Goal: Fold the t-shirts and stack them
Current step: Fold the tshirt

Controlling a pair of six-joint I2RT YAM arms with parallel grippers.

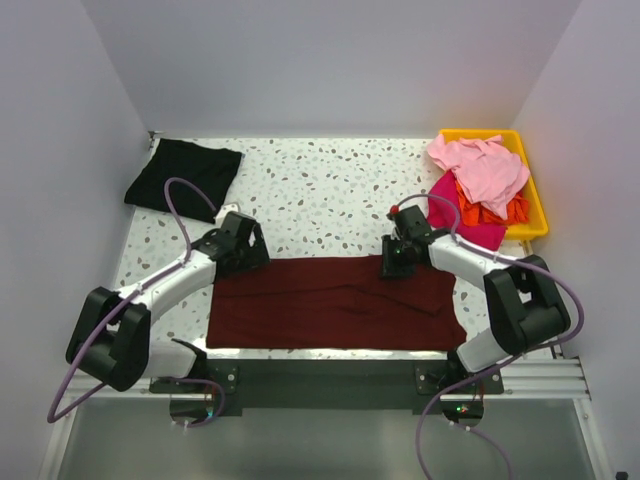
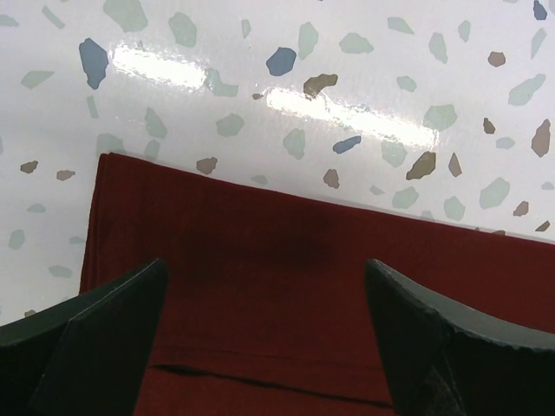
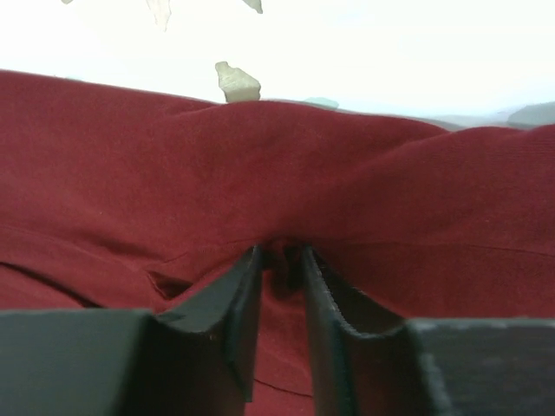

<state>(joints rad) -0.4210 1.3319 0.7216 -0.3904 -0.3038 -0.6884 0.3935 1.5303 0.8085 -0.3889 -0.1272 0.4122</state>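
Observation:
A large dark maroon t-shirt (image 1: 335, 305) lies folded into a long band across the near middle of the table. My left gripper (image 1: 247, 262) hangs open over its far left corner, with fingers spread wide above the maroon t-shirt (image 2: 303, 286) in the left wrist view. My right gripper (image 1: 394, 266) is at the far edge toward the right. Its jaws are nearly together on a pinched ridge of maroon cloth (image 3: 260, 173) at the right gripper (image 3: 282, 256). A folded black t-shirt (image 1: 185, 178) lies at the far left.
A yellow bin (image 1: 537, 205) stands at the far right. It holds a light pink t-shirt (image 1: 480, 165) on top, an orange one (image 1: 490, 210), and a magenta one (image 1: 468, 222) spilling over its near left side. White walls enclose the speckled table (image 1: 330, 190).

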